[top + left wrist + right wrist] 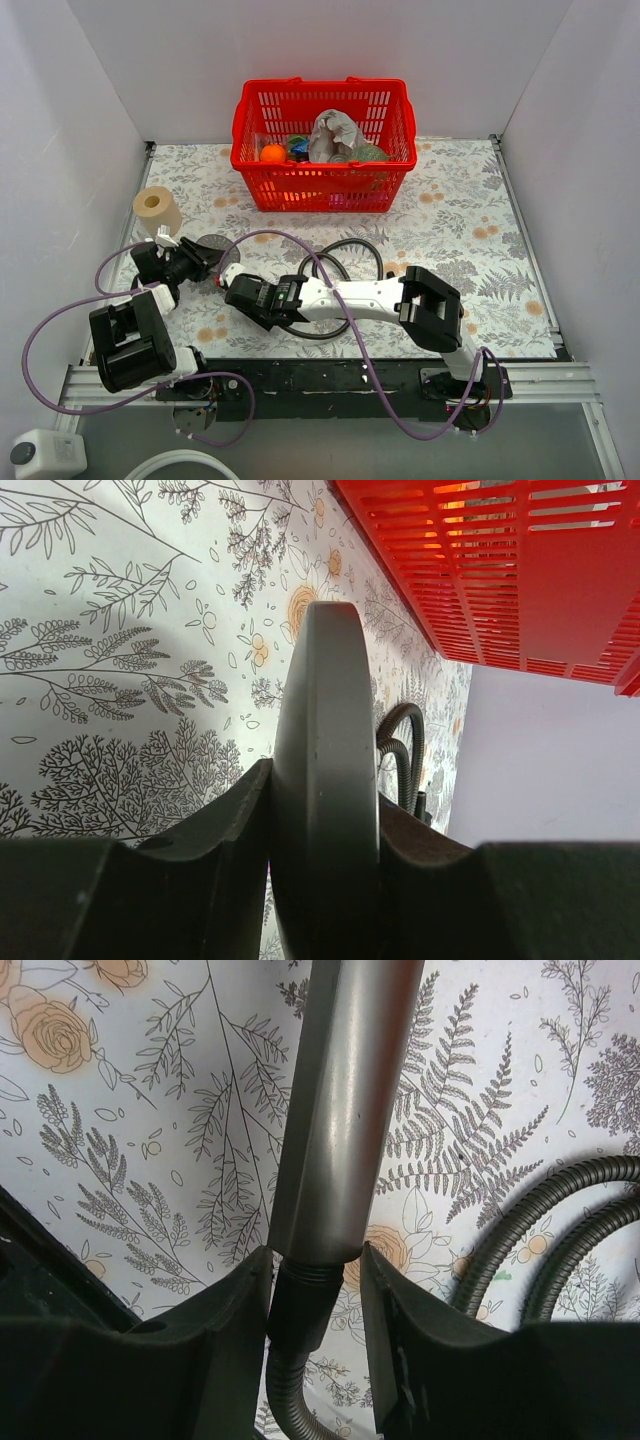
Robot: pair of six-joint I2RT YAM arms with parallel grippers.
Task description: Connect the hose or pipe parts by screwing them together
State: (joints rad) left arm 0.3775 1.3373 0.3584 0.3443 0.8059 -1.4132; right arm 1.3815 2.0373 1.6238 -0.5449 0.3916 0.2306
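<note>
Top external view: the left gripper (203, 258) sits at the near left of the floral mat (470, 220), clamped on the round head of the grey hand shower (213, 244). The right arm stretches leftward across the near edge, and the right gripper (235, 288) meets the handle's end just near of the left one. The dark coiled hose (355, 243) loops on the mat to the right of both grippers. A red basket (325, 190) stands at the far middle, and a paper roll (157, 208) at the far left.

Left wrist view: the left gripper (322, 800) pinches the flat head of the hand shower (315, 740) edge-on, both fingers pressed to its faces. The hose (402, 745) curves beyond it, with the basket (520, 570) further off.

Right wrist view: the right gripper (315, 1253) straddles the dark end nut (300, 1295) where the hose (560, 1210) meets the handle of the hand shower (345, 1110). Its jaws stand part open: one finger is at the nut, while mat shows between the nut and the other.
</note>
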